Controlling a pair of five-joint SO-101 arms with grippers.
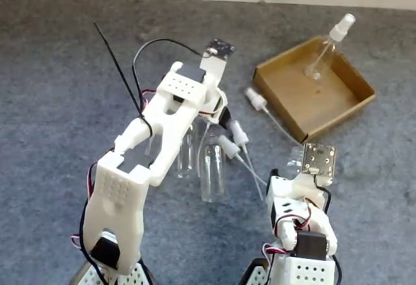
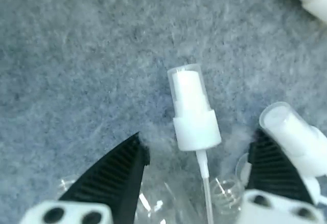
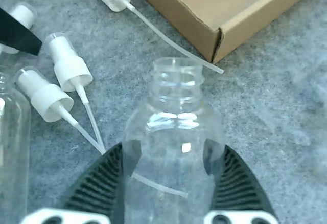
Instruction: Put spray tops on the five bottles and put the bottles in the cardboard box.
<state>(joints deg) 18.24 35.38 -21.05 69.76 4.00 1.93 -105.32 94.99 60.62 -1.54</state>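
Observation:
My left gripper (image 2: 198,141) hangs open over the carpet, its black fingers on either side of a white spray top (image 2: 191,116) lying flat. A second spray top (image 2: 299,134) lies against one finger. In the high view this gripper (image 1: 221,119) sits above the two spray tops (image 1: 233,138) and beside several clear topless bottles (image 1: 211,164) lying down. My right gripper (image 3: 171,150) is shut on a clear topless bottle (image 3: 173,127), its neck pointing towards the cardboard box (image 3: 219,9). In the box (image 1: 354,96) stands one bottle with a spray top (image 1: 328,47).
A third loose spray top (image 1: 257,99) lies just outside the box's left wall, its long tube trailing towards my right gripper (image 1: 300,161). Grey carpet (image 1: 58,70) covers the whole table, with open room at the left and far side.

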